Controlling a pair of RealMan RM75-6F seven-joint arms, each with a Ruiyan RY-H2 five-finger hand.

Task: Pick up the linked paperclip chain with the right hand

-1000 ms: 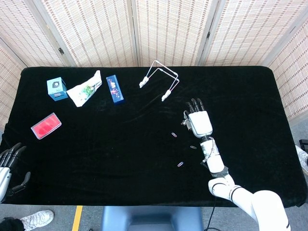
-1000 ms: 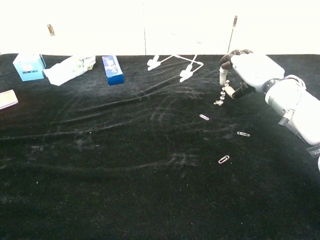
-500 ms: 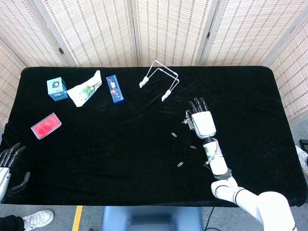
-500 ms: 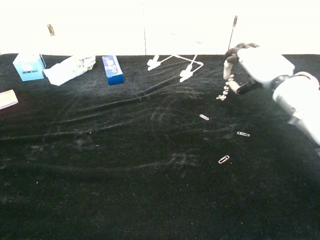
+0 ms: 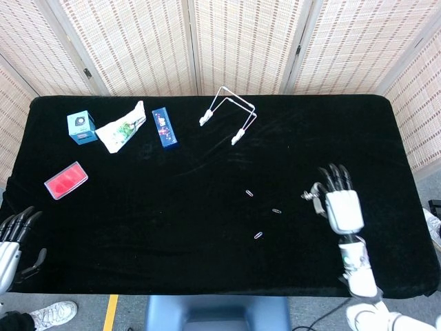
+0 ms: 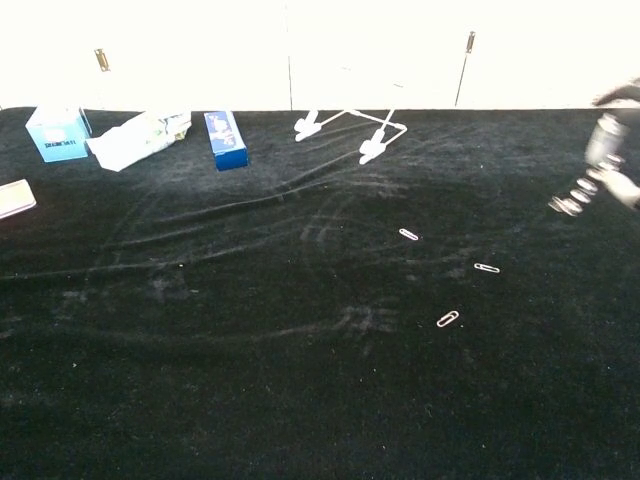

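Fingers of the right hand (image 5: 339, 205) point away from the robot, dark tips slightly fanned, with the thumb side pinching the paperclip chain (image 5: 311, 196) at the hand's left edge. In the chest view only the hand's edge shows at the right border, and the chain (image 6: 580, 192) hangs from it in a short blurred string, clear of the black table (image 5: 207, 234). Hand sits over the right part of the table, right of three loose paperclips: one (image 5: 249, 193) farthest from the robot, one (image 5: 276, 210) in the middle, one (image 5: 258, 235) nearest the front edge, all lying flat and apart from each other. Left hand (image 5: 12, 238) hangs at the table's front left corner, fingers apart and straight, holding nothing. Along the far side: white wire stand (image 5: 227, 114), dark blue box (image 5: 164, 127), white crumpled packet (image 5: 120, 129), light blue box (image 5: 80, 127). Red flat case (image 5: 65, 180) lies nearer the left edge.
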